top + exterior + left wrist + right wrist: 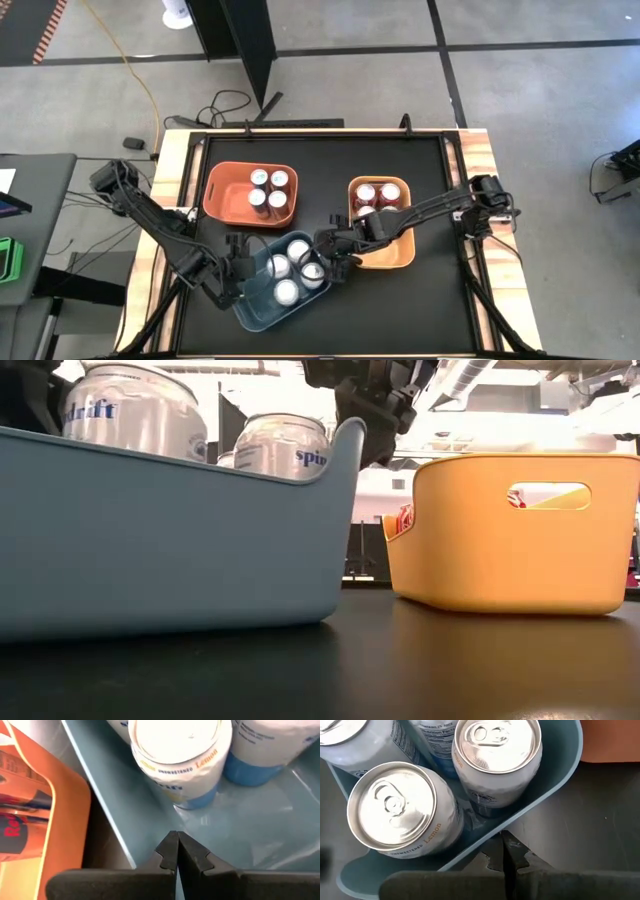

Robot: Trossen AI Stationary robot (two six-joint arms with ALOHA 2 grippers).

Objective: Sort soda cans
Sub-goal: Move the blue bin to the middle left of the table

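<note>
Several silver-white soda cans [290, 270] stand upright in the blue bin [255, 300], which sits askew near the table's near edge. Red cans [378, 193] stand in the yellow bin [385, 258], and blue-and-silver cans [270, 190] in the orange bin [225, 190]. My left gripper [240, 265] is shut at the blue bin's left wall; in its wrist view the tips [176, 840] point down inside that wall [100, 795], beside a lemon-labelled can [175, 755]. My right gripper [335, 260] is shut just outside the bin's right rim [545, 795]. My left gripper's shut tips come slanting down at the inner foot of the blue bin's left wall [145, 845]; I cannot tell whether they touch it. My right gripper's shut tips stand against the outside of the bin's rim [492, 837], coming from the table's right; whether they touch I cannot tell.
The yellow bin [510, 540] stands close to the right of the blue bin [170, 540], with a narrow gap of black table between them. The orange bin [45, 820] lies just beyond the blue bin toward the far left. Bare black table shows along the near edge.
</note>
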